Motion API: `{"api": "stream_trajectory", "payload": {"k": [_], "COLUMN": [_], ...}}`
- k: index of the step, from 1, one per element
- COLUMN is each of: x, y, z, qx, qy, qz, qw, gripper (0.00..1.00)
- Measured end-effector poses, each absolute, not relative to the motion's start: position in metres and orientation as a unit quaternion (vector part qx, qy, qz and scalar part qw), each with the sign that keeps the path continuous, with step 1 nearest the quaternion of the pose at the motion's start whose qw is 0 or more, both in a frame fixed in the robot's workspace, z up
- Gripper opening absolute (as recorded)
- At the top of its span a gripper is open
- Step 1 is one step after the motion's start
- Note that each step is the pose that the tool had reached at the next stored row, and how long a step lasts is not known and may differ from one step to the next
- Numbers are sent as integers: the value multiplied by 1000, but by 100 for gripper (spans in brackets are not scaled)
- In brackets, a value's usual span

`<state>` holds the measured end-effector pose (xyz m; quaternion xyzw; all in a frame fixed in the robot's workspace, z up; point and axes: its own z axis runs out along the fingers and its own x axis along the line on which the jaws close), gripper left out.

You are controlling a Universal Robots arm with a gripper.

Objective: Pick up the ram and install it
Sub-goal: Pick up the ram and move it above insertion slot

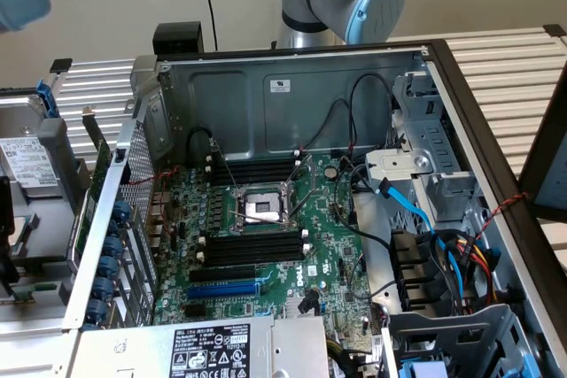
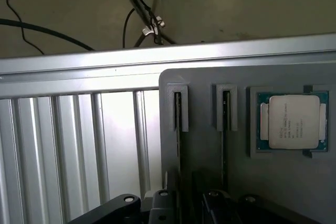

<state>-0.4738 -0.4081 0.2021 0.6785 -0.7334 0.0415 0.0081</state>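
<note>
1. The case point(image 1: 292, 95) lies open in the exterior view. Its board point(image 1: 332, 258) faces up, and the long black slots point(image 1: 252, 250) beside the socket look empty.
2. In the wrist view a grey tray point(image 2: 202, 145) rests on the ribbed table point(image 2: 63, 145). It carries a CPU point(image 2: 294, 121) in a recess and two narrow holders side by side.
3. The gripper point(image 2: 186, 199) hangs over the tray's near edge, close to the holders. Its jaws stand only partly open and nothing is between them.
4. The ram point(image 2: 178, 129) is most likely the thin dark strip standing on edge in the holder nearer the table. A second strip point(image 2: 226, 135) stands in the holder nearer the CPU. Seen edge-on, neither shows its colour or label, so which one is meant cannot be told.
5. Handling, as a judgement:
   - The stick should be light and stiff along its length, but thin and easily cracked if twisted or squeezed hard.
   - Its flat faces carry chips, and its lower edge carries the contacts.
   - The best hold is likely across the two faces near mid-length, high on the exposed upper edge and square to the stick, so that it lifts out without tilting.
</note>
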Motion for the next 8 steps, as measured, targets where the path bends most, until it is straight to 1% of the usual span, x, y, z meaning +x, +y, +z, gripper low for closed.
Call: {"api": "stream_trajectory", "payload": {"k": [8], "x": [-474], "y": [-408], "z": [202], "qx": [670], "qy": [-741], "qz": [41], "qw": [9], "gripper": [27]}}
